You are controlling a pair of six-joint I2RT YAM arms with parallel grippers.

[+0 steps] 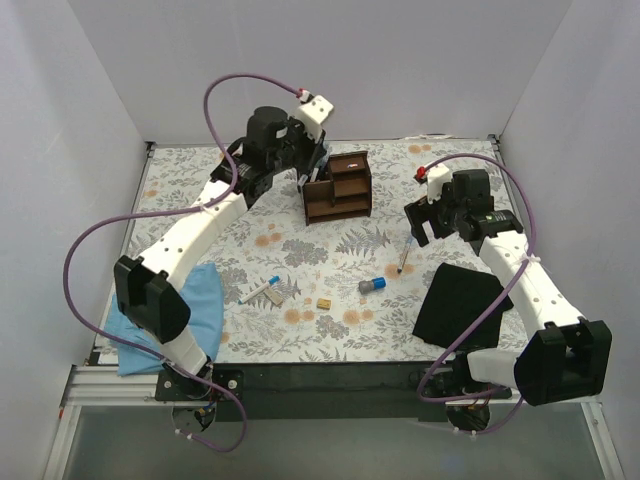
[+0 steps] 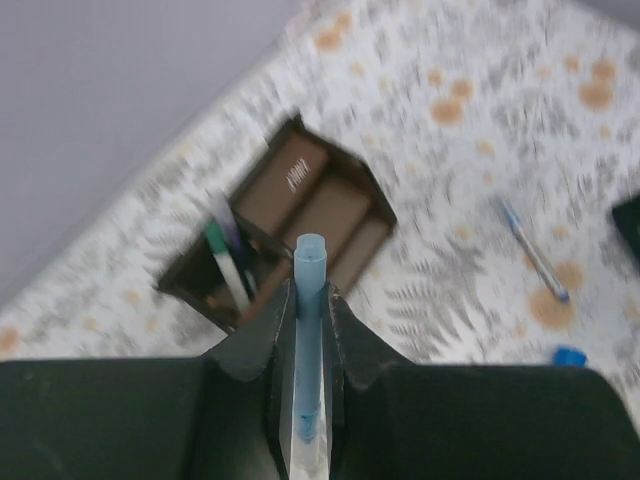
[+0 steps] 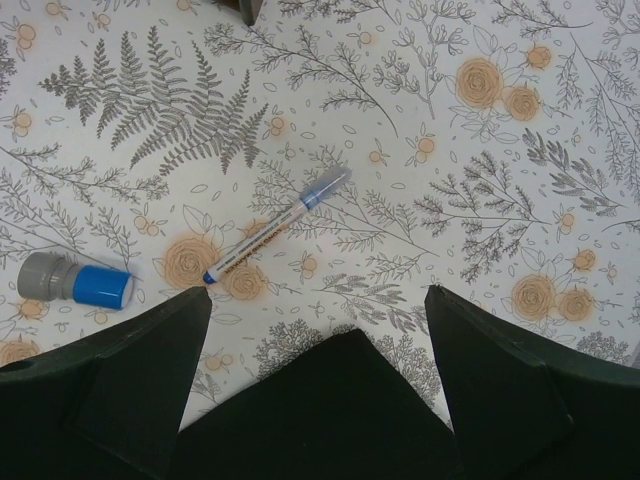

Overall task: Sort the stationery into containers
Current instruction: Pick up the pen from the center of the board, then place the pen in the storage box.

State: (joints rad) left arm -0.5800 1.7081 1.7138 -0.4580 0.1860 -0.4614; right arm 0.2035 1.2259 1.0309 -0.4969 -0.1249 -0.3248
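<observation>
The dark-brown organiser [image 1: 338, 187] stands at the back middle of the table. My left gripper [image 1: 305, 174] hovers by its left side, shut on a light-blue pen [image 2: 311, 255]. In the left wrist view the organiser [image 2: 335, 205] lies below the pen tip, with pens [image 2: 228, 268] standing in one slot. My right gripper [image 1: 424, 216] is open and empty above a white-and-blue marker [image 3: 275, 228] lying on the table. A blue-and-grey cylinder [image 1: 372, 285], a tan block [image 1: 324, 303], a white pen with a blue cap [image 1: 258, 292] and a beige piece [image 1: 277, 298] lie on the table.
A light-blue cloth [image 1: 200, 310] lies at the front left under the left arm. A black cloth [image 1: 455, 300] lies at the front right beside the right arm. White walls enclose the table on three sides.
</observation>
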